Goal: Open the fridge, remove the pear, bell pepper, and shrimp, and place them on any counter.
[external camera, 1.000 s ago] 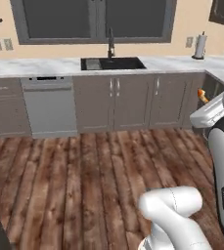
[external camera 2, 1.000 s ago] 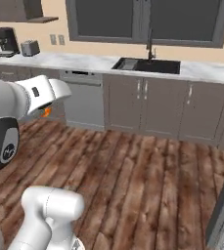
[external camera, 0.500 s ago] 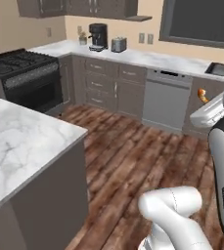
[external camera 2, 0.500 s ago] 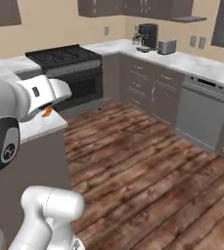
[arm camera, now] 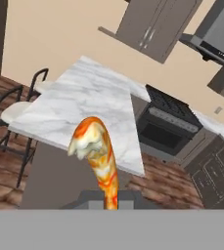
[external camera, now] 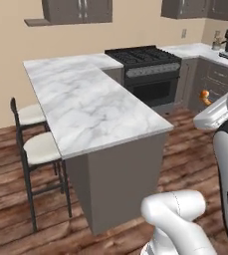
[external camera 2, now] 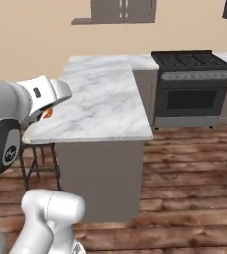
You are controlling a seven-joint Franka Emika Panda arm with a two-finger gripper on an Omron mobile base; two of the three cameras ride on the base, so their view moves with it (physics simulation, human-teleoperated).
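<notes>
base turned; counter (external camera: 90, 107) now ahead, shrimp (arm camera: 99, 156) still gripped.

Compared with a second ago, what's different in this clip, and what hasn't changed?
The base has swung round: the sink wall gave way to the stove, and now the marble counter lies ahead. That is camera motion, not things moving. Unchanged: the gripper stays raised and shut on the shrimp, not yet set down.

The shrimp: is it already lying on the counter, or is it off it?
Off it. In the hand view the shrimp stands up from the gripper, with the counter farther ahead, bare marble.
</notes>
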